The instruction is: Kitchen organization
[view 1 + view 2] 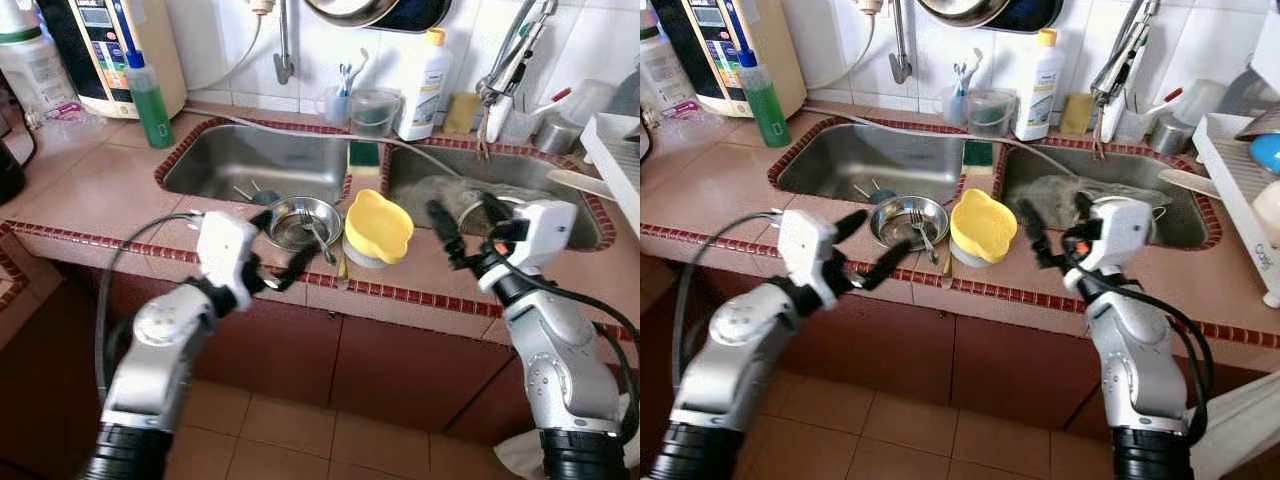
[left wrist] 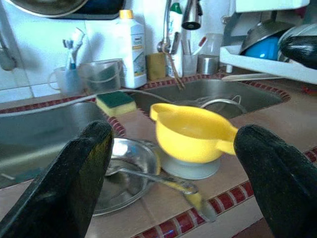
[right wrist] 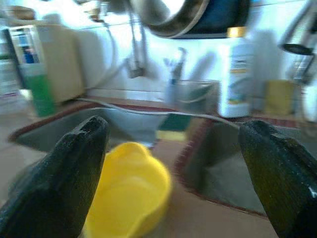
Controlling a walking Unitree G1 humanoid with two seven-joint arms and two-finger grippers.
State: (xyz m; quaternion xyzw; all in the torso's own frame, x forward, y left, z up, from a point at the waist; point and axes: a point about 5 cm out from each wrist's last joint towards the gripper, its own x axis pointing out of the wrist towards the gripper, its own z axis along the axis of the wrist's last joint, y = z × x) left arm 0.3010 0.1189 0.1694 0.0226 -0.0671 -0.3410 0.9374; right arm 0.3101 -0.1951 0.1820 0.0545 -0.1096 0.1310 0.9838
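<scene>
Hovering both spread-fingered, empty grippers at the counter edge; yellow bowl (image 1: 378,227) sits between them beside the steel bowl (image 1: 300,222). I judge left gripper (image 1: 281,250) nearer than right gripper (image 1: 462,232).

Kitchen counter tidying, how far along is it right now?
Barely started, it seems. Nothing looks put away: the yellow bowl and the steel bowl holding a fork sit on the counter edge between the sinks. Both claws are open and empty, the left claw near the steel bowl, the right claw beside the yellow bowl.
</scene>
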